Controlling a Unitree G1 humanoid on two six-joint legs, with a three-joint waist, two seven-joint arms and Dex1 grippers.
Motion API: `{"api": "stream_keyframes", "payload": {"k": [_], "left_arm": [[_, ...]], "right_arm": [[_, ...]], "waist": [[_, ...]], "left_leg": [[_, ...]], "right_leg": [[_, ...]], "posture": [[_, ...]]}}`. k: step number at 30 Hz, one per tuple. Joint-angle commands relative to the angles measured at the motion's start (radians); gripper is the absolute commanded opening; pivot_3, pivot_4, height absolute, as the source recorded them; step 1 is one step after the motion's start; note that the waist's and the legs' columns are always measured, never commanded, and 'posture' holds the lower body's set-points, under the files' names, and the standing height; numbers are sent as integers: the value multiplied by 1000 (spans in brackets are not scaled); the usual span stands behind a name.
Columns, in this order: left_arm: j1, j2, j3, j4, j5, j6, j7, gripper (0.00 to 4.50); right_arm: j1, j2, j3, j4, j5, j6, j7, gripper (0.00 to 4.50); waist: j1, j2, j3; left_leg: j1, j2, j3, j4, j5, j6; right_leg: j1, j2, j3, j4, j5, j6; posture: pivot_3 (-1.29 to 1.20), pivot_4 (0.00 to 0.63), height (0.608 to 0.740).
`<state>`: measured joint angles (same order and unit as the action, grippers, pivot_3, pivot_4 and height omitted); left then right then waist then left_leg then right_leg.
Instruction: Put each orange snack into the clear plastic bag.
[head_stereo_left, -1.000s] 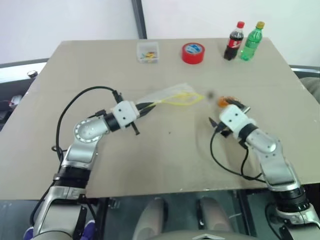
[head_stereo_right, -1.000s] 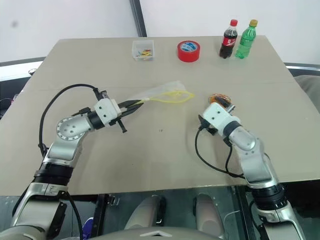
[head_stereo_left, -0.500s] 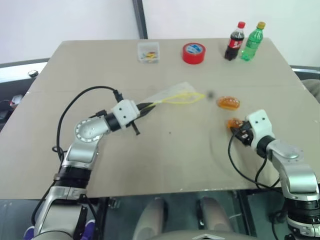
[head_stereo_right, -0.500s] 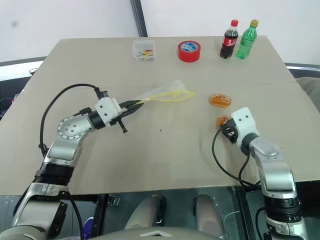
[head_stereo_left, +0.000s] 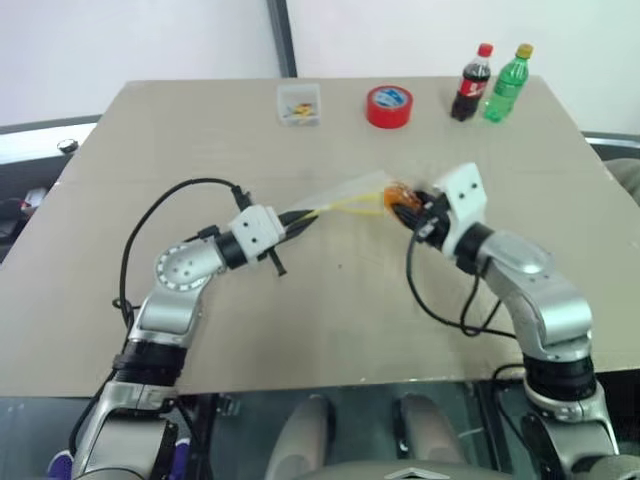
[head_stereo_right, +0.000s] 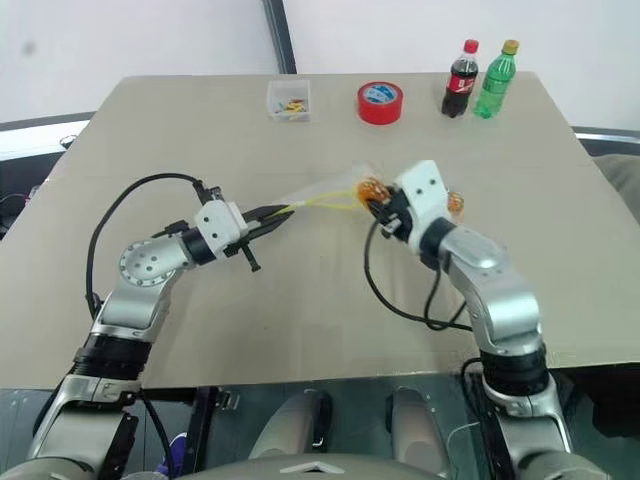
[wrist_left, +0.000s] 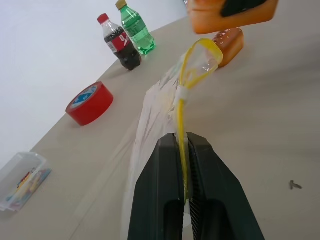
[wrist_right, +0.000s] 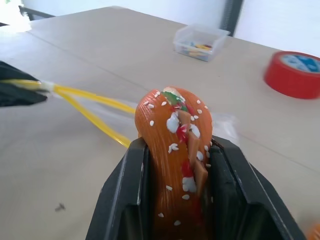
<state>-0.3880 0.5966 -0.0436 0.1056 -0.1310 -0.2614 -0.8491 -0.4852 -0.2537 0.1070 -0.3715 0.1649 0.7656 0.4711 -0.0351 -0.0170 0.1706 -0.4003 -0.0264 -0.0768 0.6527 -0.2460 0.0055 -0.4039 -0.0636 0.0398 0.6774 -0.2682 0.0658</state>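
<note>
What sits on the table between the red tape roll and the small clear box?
Nothing: in the left eye view the stretch of table between the red tape roll and the small clear box is bare.

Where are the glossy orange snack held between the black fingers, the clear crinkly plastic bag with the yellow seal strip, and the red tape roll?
Glossy orange snack (wrist_right: 177, 165): right wrist view, its seeded middle.
Clear crinkly plastic bag (wrist_left: 152, 112): left wrist view, its see-through side.
Red tape roll (head_stereo_left: 388, 106): left eye view, its top face.
</note>
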Motion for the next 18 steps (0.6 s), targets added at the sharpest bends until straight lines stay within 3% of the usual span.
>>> {"api": "stream_keyframes", "payload": {"k": [1,18], "left_arm": [[-2,1,11,-64,-9,12,10,0],[-9,4,15,-84,4,66,33,0]], "right_arm": [[-21,-11,34,14,-11,-37,2,1425],[22,-66,17,-120,35,22,-11,1425]], "waist": [[0,0,0],[-5,0,0]], "left_leg": [[0,0,0,0,0,0],[0,0,0,0,0,0]], "right_leg": [[0,0,0,0,0,0],[0,0,0,0,0,0]], "posture": [[0,150,740],[0,150,740]]}}
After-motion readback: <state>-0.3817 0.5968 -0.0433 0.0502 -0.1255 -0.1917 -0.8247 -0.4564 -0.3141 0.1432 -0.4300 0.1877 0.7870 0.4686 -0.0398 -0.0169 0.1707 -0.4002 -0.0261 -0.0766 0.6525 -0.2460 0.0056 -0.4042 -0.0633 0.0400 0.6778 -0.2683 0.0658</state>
